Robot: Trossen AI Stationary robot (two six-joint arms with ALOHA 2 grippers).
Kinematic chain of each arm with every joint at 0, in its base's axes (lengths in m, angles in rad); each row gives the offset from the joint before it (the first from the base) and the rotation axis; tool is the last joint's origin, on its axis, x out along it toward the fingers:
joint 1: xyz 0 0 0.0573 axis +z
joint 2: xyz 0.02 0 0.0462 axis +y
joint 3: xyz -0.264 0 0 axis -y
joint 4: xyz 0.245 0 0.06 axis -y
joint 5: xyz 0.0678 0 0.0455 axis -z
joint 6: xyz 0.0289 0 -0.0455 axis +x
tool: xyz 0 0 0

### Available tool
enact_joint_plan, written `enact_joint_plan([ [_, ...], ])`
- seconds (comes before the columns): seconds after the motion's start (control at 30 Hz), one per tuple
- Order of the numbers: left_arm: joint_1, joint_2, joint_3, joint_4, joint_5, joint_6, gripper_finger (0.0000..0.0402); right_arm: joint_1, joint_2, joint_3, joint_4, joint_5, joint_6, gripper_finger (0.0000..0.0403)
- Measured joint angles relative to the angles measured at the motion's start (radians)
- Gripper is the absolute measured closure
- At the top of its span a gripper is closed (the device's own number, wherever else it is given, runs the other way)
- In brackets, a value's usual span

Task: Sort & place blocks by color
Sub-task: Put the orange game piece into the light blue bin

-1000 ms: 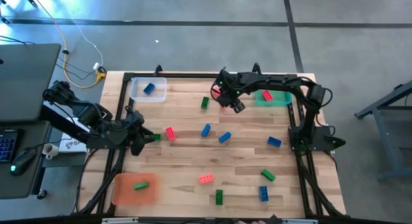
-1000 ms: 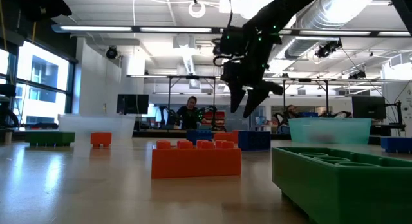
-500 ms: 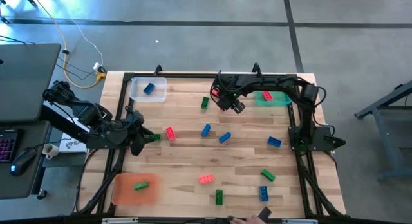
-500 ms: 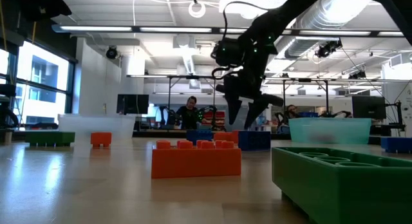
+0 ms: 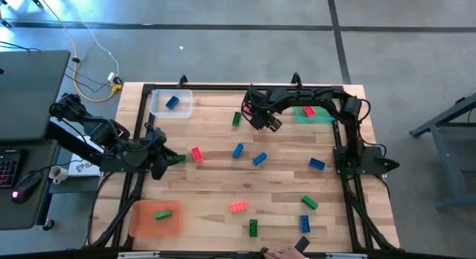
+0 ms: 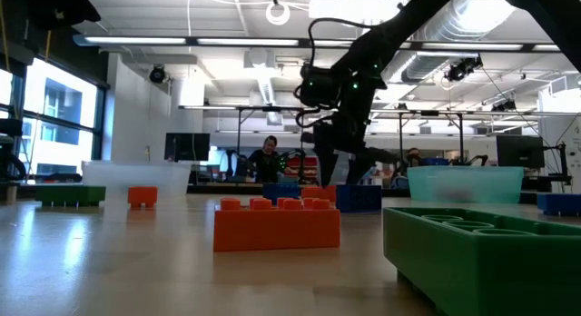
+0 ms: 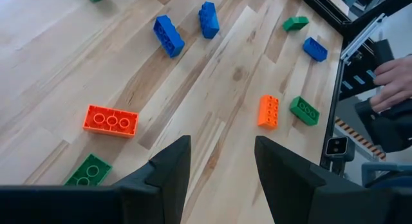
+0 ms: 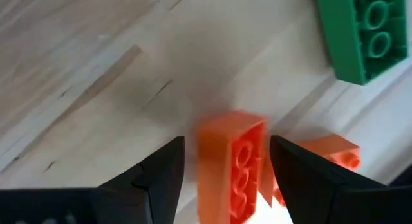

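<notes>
Red-orange, blue and green blocks lie scattered flat on the wooden table [image 5: 282, 181]. My right gripper [image 5: 257, 119] is open and points down near the far middle, beside a green block [image 5: 236, 119]. In the right wrist view its fingers stand on either side of a red-orange block [image 8: 230, 165] that lies on the table, and I cannot see them touching it. In the low view my right gripper [image 6: 336, 178] hangs just above the tabletop. My left gripper [image 5: 168, 158] waits open by the table's left edge, above a green block [image 7: 86, 173] and a red-orange block [image 7: 110, 120].
A clear tray [image 5: 171, 103] at the far left holds a blue block. A green tray [image 5: 321, 116] at the far right holds a red block, and an orange tray [image 5: 143, 220] at the near left holds a green one. A person's hand [image 5: 281, 252] shows at the near edge.
My right gripper has come down from well above the table to just over it, over the red-orange block, staying open. The left arm has kept still.
</notes>
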Motion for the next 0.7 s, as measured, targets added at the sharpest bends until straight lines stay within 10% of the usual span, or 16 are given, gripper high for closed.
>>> enact_joint_plan([
  [0.7, 0.000, 0.000, 0.000, -0.022, 0.000, 0.003, 0.0242, 0.002, 0.037, 0.004, 0.030, 0.078, 0.158, 0.0280],
])
